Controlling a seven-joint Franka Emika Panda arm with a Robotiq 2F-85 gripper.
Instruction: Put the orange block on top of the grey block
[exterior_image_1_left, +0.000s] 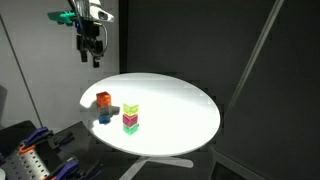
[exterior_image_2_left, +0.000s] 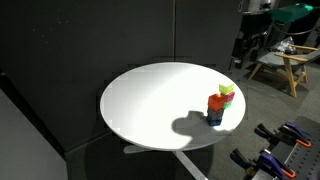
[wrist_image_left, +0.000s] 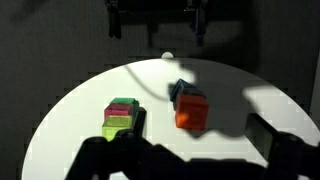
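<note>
Orange block (exterior_image_1_left: 103, 99) sits on the grey block (exterior_image_1_left: 105, 117), near the 9 o'clock rim of the round white table (exterior_image_1_left: 180, 110); claw (exterior_image_1_left: 92, 58) hangs well above, past the 10 o'clock rim, jaws apart, holding nothing.

Orange block: small orange-red cube, matt, edges crisp in the wrist view (wrist_image_left: 191, 113). Grey block there shows only as a dark bluish sliver (wrist_image_left: 180, 92) at 11 o'clock of it. In an exterior view the grey block (exterior_image_2_left: 215, 118) blends into shadow. Yellow cube (exterior_image_1_left: 131, 109) on magenta cube (exterior_image_1_left: 131, 125) stands just beside at 3 o'clock. Claw fingers (wrist_image_left: 198, 20) are cut off by the wrist view's bottom edge. Dark blurred shapes cover that view's bottom.
</note>
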